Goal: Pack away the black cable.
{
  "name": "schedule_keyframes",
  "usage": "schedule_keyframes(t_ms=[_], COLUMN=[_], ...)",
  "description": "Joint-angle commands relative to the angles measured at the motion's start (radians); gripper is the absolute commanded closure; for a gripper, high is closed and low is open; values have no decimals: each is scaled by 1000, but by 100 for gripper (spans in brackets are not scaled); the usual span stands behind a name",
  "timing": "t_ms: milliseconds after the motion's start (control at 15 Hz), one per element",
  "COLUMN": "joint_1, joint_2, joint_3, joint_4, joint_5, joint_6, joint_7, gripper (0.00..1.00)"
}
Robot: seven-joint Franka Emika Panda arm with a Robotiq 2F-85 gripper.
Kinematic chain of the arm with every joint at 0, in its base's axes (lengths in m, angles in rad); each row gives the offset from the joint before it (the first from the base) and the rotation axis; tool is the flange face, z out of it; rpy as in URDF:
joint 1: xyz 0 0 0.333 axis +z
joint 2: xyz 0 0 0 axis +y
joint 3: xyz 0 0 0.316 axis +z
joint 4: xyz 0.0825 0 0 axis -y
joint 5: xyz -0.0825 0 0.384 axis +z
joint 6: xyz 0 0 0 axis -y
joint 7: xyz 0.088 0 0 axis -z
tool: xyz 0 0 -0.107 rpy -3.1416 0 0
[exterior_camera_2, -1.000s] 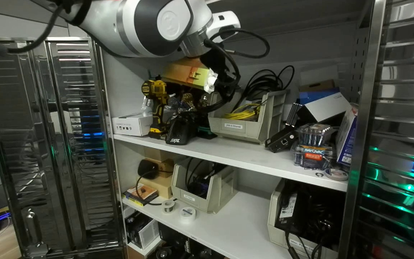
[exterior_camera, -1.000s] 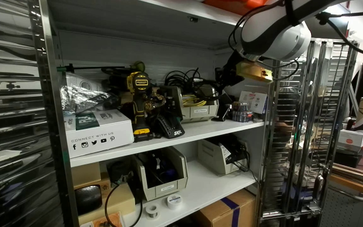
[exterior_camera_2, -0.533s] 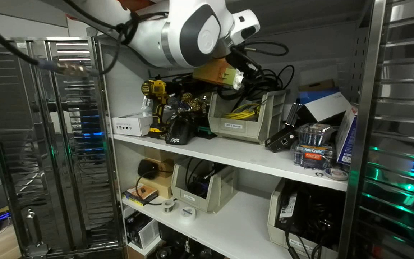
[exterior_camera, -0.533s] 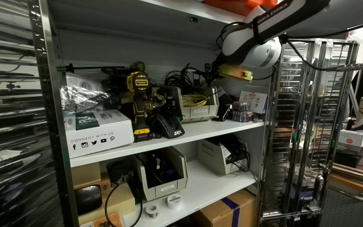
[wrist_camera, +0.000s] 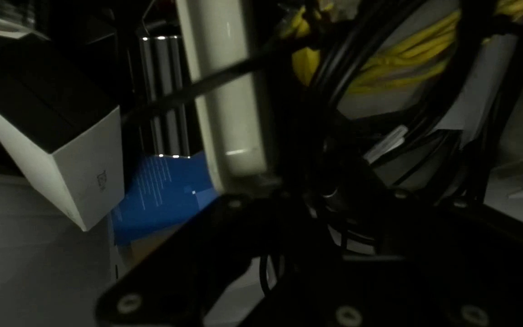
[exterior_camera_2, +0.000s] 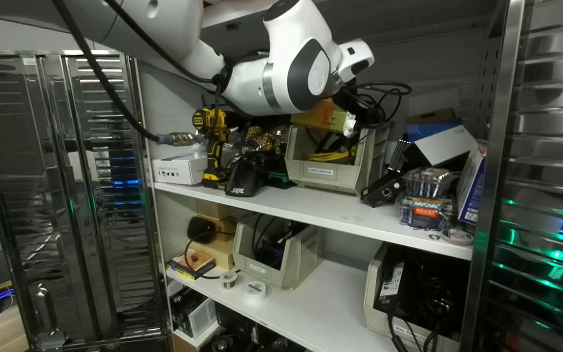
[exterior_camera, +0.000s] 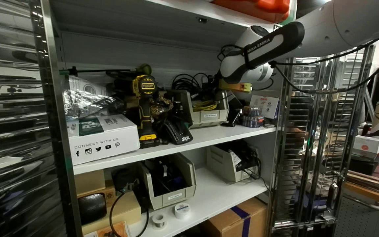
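A grey labelled bin stands on the middle shelf in both exterior views (exterior_camera: 209,121) (exterior_camera_2: 323,177) and holds yellow cable (exterior_camera_2: 333,156). Its pale wall shows in the wrist view (wrist_camera: 227,131). My gripper (exterior_camera_2: 357,110) is over this bin, pointing into it, and is opening on a bundle of black cable (exterior_camera_2: 349,143). Black cable hangs over the yellow cable in the bin. In the wrist view the fingers (wrist_camera: 320,181) are very dark, with thick black loops (wrist_camera: 443,97) around them; the exact grip is hard to see. More coiled black cable (exterior_camera: 184,80) rises behind.
A drill (exterior_camera_2: 211,142), a charger (exterior_camera_2: 242,178) and a white box (exterior_camera: 104,140) stand beside the bin. A small black device (exterior_camera_2: 384,189), battery packs (exterior_camera_2: 425,205) and boxes (exterior_camera_2: 445,145) stand on its other side. The upper shelf (exterior_camera: 192,10) is above the arm.
My gripper has moved sideways across to the bin. The black cable bundle moved with it and now covers part of the yellow cable. The bin shifted slightly.
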Motion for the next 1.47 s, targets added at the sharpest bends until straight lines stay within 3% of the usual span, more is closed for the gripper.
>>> schedule_keyframes(t_ms=[0, 267, 600, 733, 1000, 1200, 1400], joint_1=[-28, -103, -124, -121, -159, -165, -160], joint_2=[-53, -248, -492, -590, -777, -847, -861], joint_3=[51, 147, 96, 52, -6, -44, -59], joint_4=[14, -209, -427, -501, -614, -597, -523], joint_5=[79, 277, 433, 419, 264, 149, 115], joint_6=[-114, -198, -449, -585, -920, -1218, -1474], joint_7=[-33, -142, -207, -183, -120, -101, -139], gripper=[33, 2, 0, 0, 0, 0, 0])
